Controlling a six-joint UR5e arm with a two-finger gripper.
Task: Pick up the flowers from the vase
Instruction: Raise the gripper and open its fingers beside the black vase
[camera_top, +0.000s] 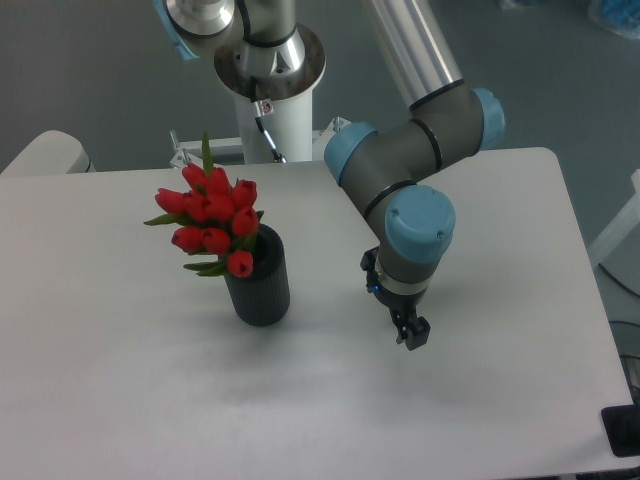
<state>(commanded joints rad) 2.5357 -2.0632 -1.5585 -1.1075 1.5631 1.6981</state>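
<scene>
The flowers (215, 220) stand in the vase (259, 283), their stems buried in its mouth and the red buds leaning up and to the left of the picture, so the bunch's long axis tilts away from the upright black cylinder. The vase sits left of centre on the white table (120, 400). The gripper (412, 335) hangs well to the right, pointing down near the tabletop, holding nothing; whether its fingers are apart cannot be told.

Red flowers (215, 215) with green leaves, ribbed black vase (262, 285).
</scene>
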